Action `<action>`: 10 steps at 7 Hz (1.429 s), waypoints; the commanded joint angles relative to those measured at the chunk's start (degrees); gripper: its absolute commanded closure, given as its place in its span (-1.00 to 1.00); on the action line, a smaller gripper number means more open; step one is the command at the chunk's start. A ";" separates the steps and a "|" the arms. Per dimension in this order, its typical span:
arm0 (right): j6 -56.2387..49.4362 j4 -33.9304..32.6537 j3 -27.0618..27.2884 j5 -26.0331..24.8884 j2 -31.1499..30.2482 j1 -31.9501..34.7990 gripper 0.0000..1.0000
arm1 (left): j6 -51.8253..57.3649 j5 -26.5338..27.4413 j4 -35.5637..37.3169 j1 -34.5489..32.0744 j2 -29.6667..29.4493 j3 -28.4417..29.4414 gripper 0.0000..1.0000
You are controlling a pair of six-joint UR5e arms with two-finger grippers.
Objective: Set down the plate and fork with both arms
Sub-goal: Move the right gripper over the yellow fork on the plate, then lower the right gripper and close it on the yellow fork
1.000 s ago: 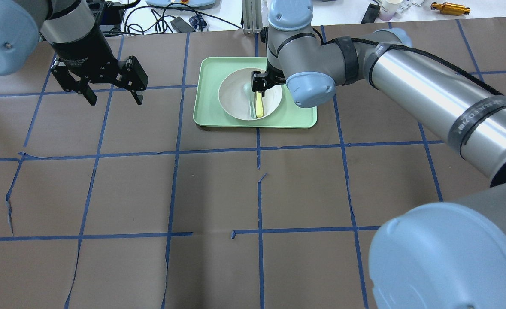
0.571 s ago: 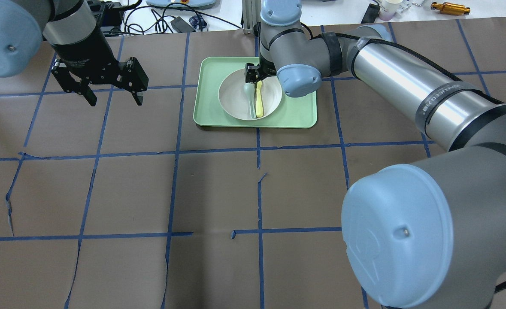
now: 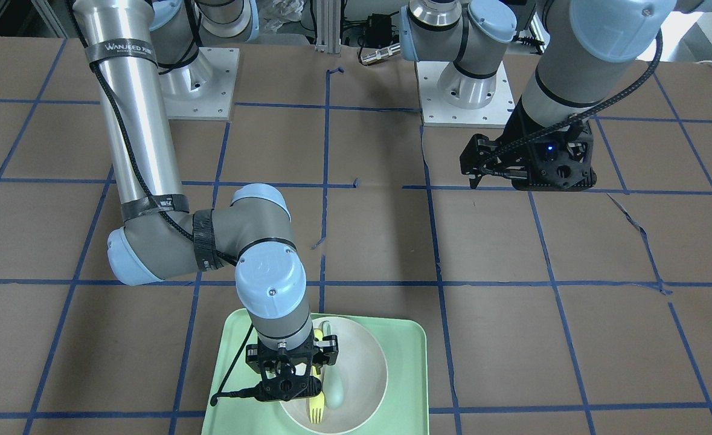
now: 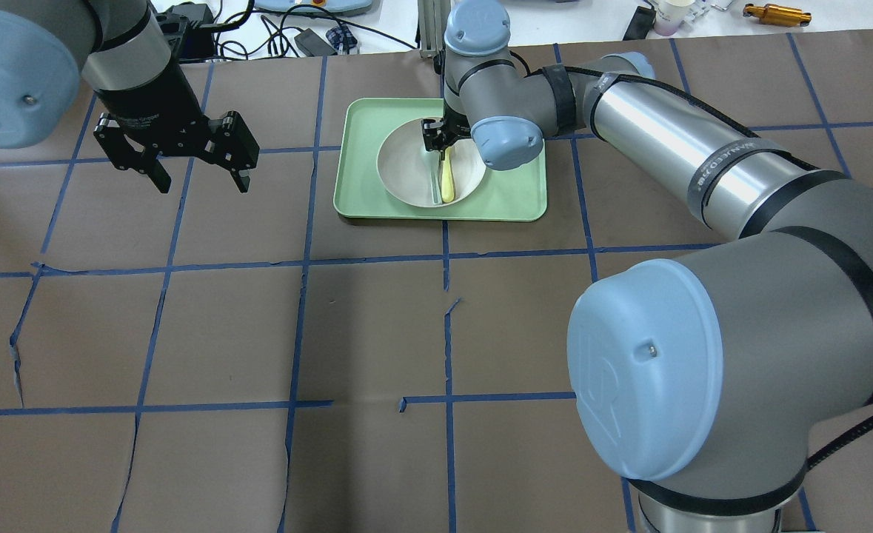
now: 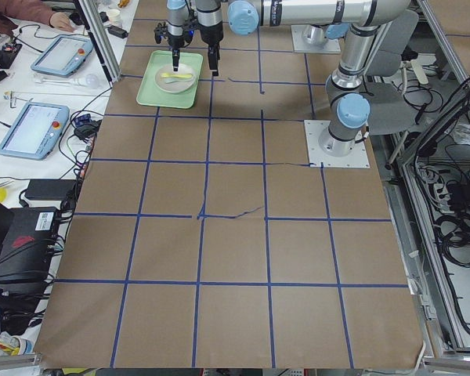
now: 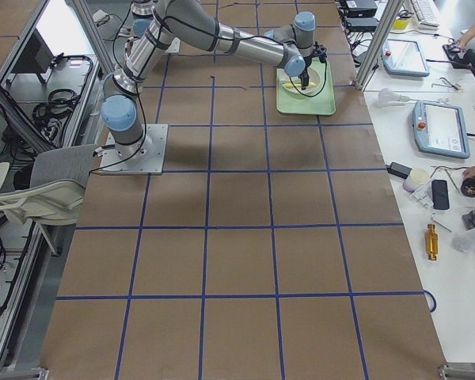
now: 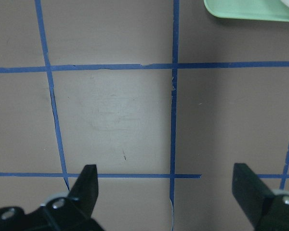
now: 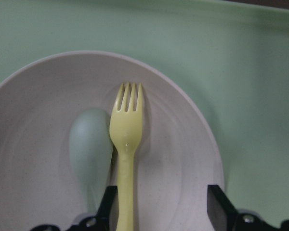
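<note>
Fork first, I judge. The slim pale yellow plastic fork [image 8: 127, 139] lies in the round, shallow off-white plate [image 8: 183, 144], tines pointing away from the robot. A pale grey-green spoon [image 8: 89, 144] lies just beside it. The plate sits in a rectangular mint-green tray [image 4: 510, 200] on the far part of the brown paper worktop [image 4: 369, 326].

My right arm [image 4: 658, 141] reaches out over the tray, its jaws still above the plate. They are parted, one on each side of the fork's handle, and nothing is pinched yet. The handle runs close to the jaw on the spoon's side, with a wide gap to the other. I cannot tell whether that near jaw stands between the two handles or over the spoon's. Going straight down and closing might catch both, so I would want the straddle tight on the fork alone.

My left arm [image 4: 136, 74] hangs above bare worktop well to the side of the tray, jaws spread wide and empty. I take that as parking: clear of the right arm's reach, yet near enough to go for the plate once the fork is out.
</note>
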 commanded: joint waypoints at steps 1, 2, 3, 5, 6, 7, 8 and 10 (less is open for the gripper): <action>0.52 -0.03 -0.06 -0.69 0.09 0.27 0.16 | 0.06 0.00 0.01 0.00 0.03 -0.04 -1.00; 0.70 -0.03 0.03 -0.69 0.35 0.70 0.16 | 0.06 0.00 0.18 0.00 0.03 -0.04 -1.00; 0.97 0.06 0.03 -0.69 0.44 0.80 0.16 | 0.06 0.09 0.36 0.00 -0.05 -0.13 -1.00; 1.15 0.15 -0.23 -0.08 1.32 0.88 0.15 | 0.15 0.09 0.36 0.00 -0.14 -0.13 -1.00; 1.15 0.24 -0.23 0.18 1.49 0.89 0.15 | 0.15 0.00 0.62 0.00 -0.23 -0.13 -1.00; 1.06 0.32 -0.23 0.18 1.67 0.97 0.15 | 0.15 0.00 0.71 0.00 -0.23 -0.13 -1.00; 1.15 0.24 -0.41 0.27 1.76 1.15 0.15 | 0.15 0.00 0.71 0.00 -0.32 -0.13 -1.00; 1.15 0.32 -0.76 0.71 1.84 1.15 0.15 | 0.15 0.00 0.71 0.00 -0.49 -0.13 -1.00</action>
